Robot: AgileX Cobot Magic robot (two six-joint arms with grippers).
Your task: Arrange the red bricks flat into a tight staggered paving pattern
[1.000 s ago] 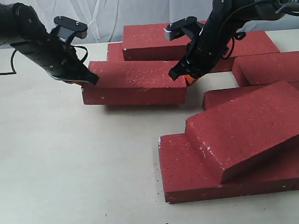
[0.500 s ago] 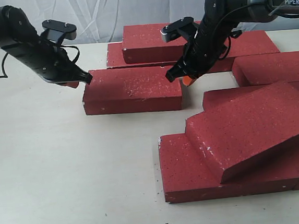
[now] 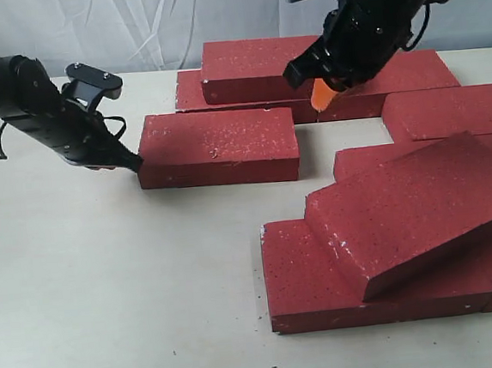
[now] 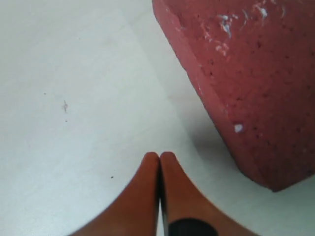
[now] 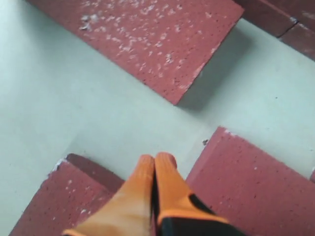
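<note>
One red brick [image 3: 217, 145] lies flat on the table, apart from the others. My left gripper [image 3: 131, 163] is shut and empty, its tips low at that brick's left end; the left wrist view shows the shut fingers [image 4: 147, 182] over bare table beside the brick's corner [image 4: 251, 73]. My right gripper [image 3: 322, 97] hangs raised above the gap right of that brick, shut with nothing in it. In the right wrist view its tips [image 5: 156, 160] hover over table between the flat brick [image 5: 147, 34] and two nearer bricks [image 5: 246, 187].
A brick [image 3: 253, 67] rests on top of the back row [image 3: 409, 73]. On the right lies another brick [image 3: 455, 110]. In front, a tilted brick [image 3: 412, 208] leans on flat bricks [image 3: 301, 274]. Bare table [image 3: 91, 284] spreads at the left and front.
The middle brick, held up between both grippers a second ago, now lies flat. My left gripper dropped to the table at its left end. The right arm rose and drew back to the right.
</note>
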